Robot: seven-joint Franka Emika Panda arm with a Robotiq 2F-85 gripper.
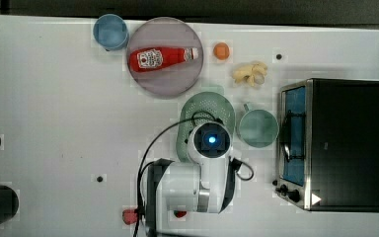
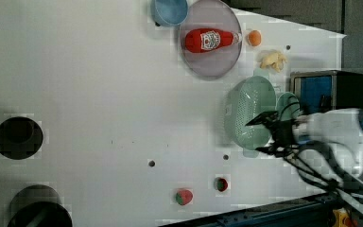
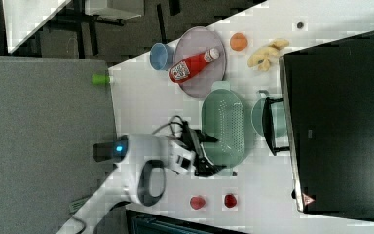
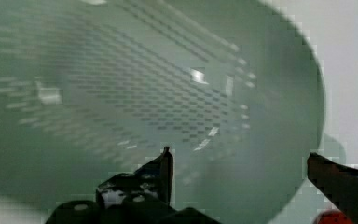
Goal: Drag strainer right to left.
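The strainer (image 1: 205, 106) is a pale green oval colander with a perforated inside, lying on the white table (image 1: 54, 123) between the grey-pink plate (image 1: 170, 81) and the green mug (image 1: 259, 128). In the top view my wrist covers its near end. The gripper (image 2: 264, 135) stands open over that end of the strainer (image 2: 248, 111). In the wrist view one fingertip (image 4: 167, 158) hangs over the dotted inside of the strainer (image 4: 121, 84) and the other lies beyond the rim. The right view shows the gripper (image 3: 213, 153) at the strainer's (image 3: 226, 122) lower end, holding nothing.
A ketchup bottle (image 1: 160, 57) lies on the plate, with a blue cup (image 1: 110, 31) beside it. An orange (image 1: 221, 51) and a banana (image 1: 250, 73) sit further back. A toaster oven (image 1: 335, 143) stands at the top view's right, close to the mug. Two small red things (image 1: 130, 216) lie by the arm's base.
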